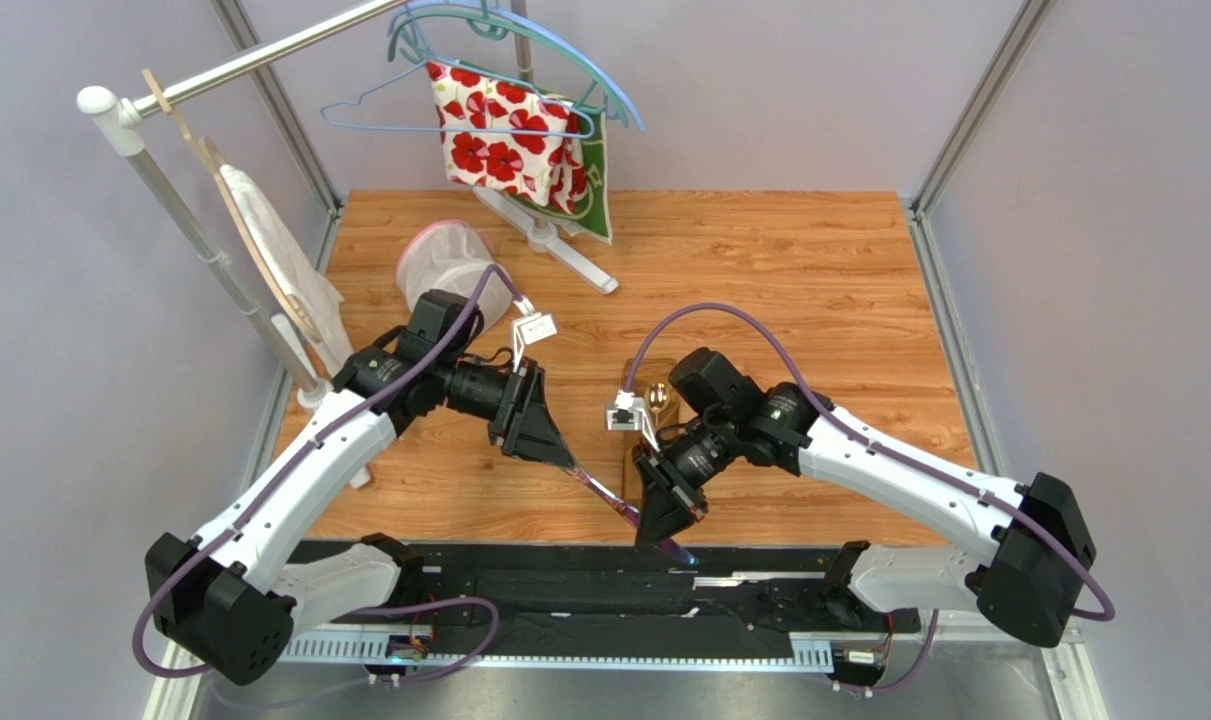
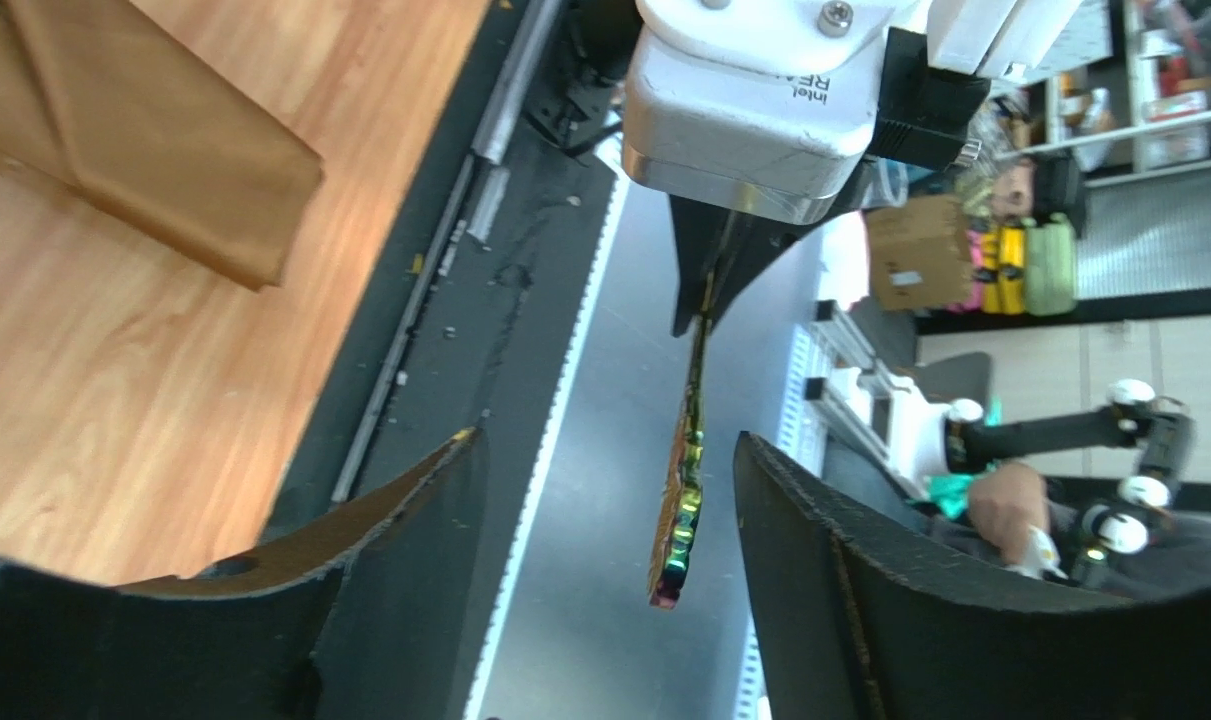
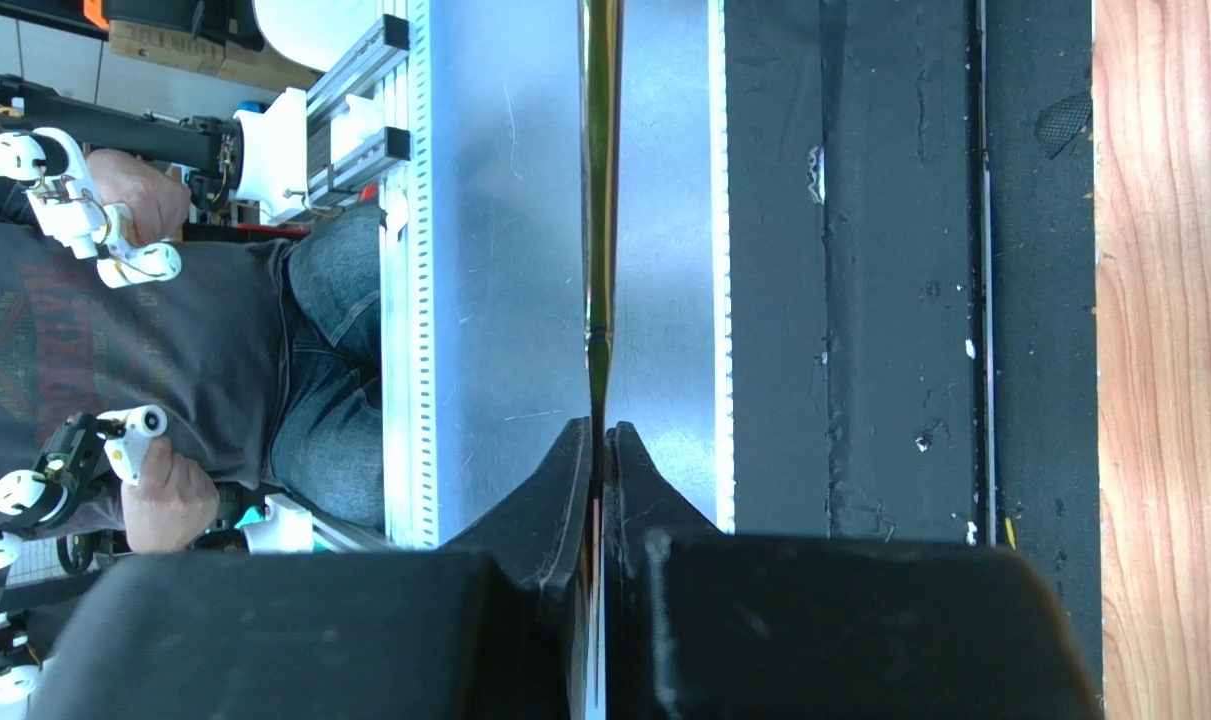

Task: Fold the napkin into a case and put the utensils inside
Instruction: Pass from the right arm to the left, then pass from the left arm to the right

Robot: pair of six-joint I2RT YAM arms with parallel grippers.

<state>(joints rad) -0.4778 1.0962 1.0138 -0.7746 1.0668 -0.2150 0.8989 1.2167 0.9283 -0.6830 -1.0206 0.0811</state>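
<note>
**Knife held in the right gripper, lying between the fingers of the left, by the tabletop's near edge.**
The right gripper [image 3: 599, 438] is clamped on the purple-pink knife [image 2: 683, 495]. Its own wrist view shows the knife only edge-on, as a thin line cut off at the top of the frame. The left wrist view also shows the knife nearly edge-on; it sits between the wide-apart fingers of the left gripper [image 2: 608, 447] and touches neither. That view also shows the golden-brown napkin [image 2: 161, 150], folded on the tabletop [image 2: 146, 405] and cropped at the frame's corner. A gold spoon can be seen near the right wrist.
</note>
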